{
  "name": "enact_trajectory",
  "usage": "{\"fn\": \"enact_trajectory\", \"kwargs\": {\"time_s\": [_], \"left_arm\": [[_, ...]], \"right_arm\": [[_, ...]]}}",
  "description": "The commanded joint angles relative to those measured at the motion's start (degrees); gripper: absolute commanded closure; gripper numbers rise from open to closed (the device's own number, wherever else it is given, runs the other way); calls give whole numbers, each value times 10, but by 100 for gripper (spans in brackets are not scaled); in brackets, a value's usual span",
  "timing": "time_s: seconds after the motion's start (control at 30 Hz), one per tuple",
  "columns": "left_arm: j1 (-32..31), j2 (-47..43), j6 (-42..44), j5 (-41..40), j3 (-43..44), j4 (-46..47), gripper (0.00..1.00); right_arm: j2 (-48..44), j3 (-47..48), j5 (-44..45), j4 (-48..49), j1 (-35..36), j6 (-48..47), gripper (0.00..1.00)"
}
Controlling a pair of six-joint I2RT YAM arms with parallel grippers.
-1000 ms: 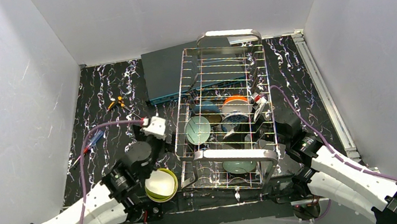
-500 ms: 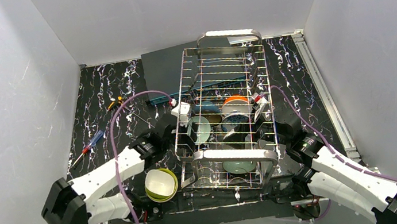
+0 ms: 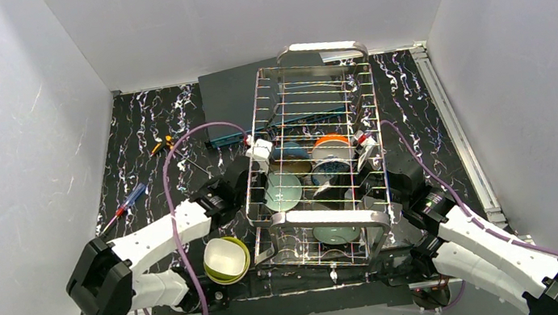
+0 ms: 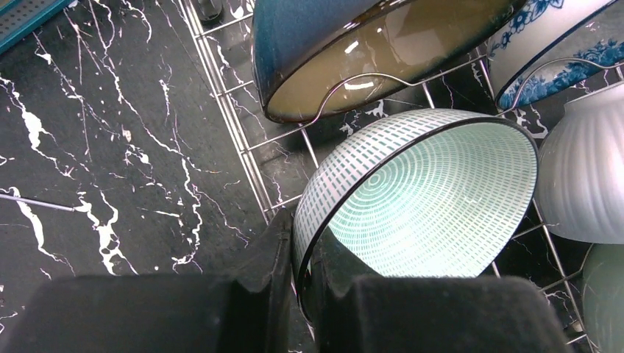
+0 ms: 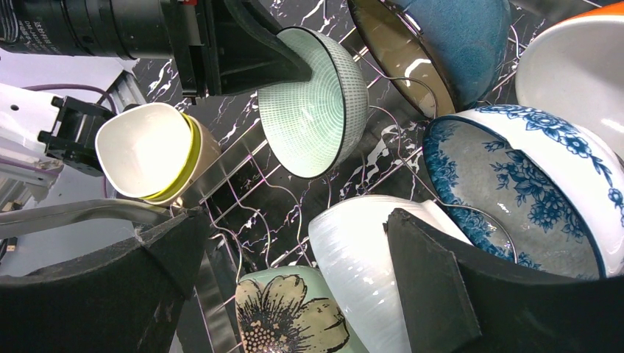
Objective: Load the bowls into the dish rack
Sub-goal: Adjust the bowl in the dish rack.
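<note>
Top view: the rack [image 3: 331, 217] sits mid-table with bowls inside; a lime bowl [image 3: 226, 259] stands outside, by its near left corner

Left wrist: the left gripper [image 4: 300, 283] is clamped tight on the rim of the green bowl [image 4: 427, 198] — tilted inside the rack

Right wrist: the right gripper [image 5: 294, 287] gapes wide, empty, above a white bowl [image 5: 368, 257]

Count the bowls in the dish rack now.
6, all in the dish rack, near half: green-gridded bowl on the left side, dark blue bowl beyond it, orange-backed bowl far right, blue floral bowl before that, white ribbed bowl nearer still, flower-print bowl nearest the handle. More may hide.
</note>
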Motion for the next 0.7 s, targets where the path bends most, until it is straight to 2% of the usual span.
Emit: {"fn": "enact_trajectory", "kwargs": {"time_s": [0.0,0.2,0.43,0.67], "left_arm": [[1,-49,12,-5,-21,62,100],[0,-77,39,2,-61,143,100],[-17,-92,134,-10,-162,397,100],[-49,-20,245,-45,-209,619,100]], "right_arm": [[-31,33,31,98,-8,-24,1],[-31,30,32,102,-7,-21,1],[-29,30,31,106,-8,-15,1],[-33,28,34,103,-8,-15,1]]}}
